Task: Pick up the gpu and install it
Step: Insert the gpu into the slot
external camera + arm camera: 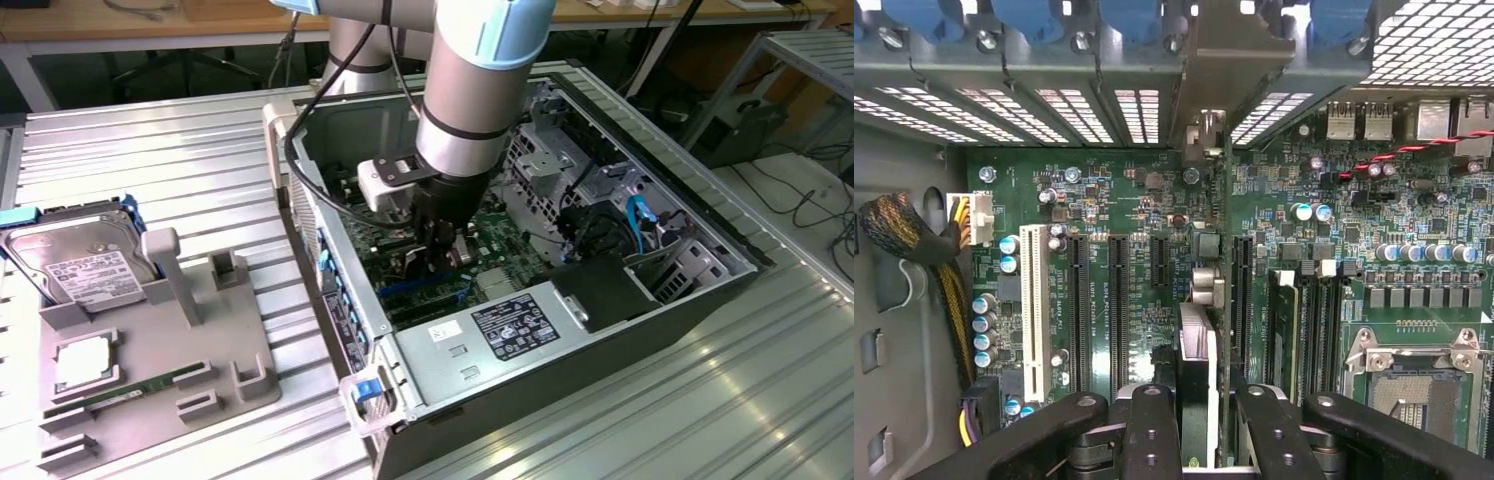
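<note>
Tool point(1197, 425) grips the thin dark GPU card point(1197, 370) edge-on.
Card stands upright over the green motherboard point(1124, 210) inside the open computer case point(694, 235).

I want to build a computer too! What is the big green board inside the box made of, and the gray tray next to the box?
The green board looks like a glossy coated circuit board, with fine printed lines and shiny solder dots. The gray tray looks like matte molded or printed plastic, judging by its dull, even color; I can't be sure.
</note>
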Robot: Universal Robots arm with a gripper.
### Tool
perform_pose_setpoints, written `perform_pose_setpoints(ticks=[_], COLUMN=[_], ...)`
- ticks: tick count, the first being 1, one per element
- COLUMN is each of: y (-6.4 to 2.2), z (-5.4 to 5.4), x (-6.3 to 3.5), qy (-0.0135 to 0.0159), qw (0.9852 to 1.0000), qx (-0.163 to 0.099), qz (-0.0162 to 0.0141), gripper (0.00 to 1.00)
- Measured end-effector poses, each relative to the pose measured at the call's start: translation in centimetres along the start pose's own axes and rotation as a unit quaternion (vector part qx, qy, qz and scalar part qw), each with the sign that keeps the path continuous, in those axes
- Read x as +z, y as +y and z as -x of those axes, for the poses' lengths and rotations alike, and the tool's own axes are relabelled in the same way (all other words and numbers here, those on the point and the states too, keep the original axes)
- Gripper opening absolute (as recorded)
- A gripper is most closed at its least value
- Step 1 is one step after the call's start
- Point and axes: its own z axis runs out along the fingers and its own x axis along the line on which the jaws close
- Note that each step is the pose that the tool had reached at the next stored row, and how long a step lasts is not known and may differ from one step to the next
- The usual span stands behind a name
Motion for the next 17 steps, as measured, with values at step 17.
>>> perform_pose_setpoints(ticks=[17], y=[0.08], z=[0.04], x=[0.62], qy=[0.0001], qw=[1.0], qx=[0.0], qz=[0.0005], gripper=[0.27])
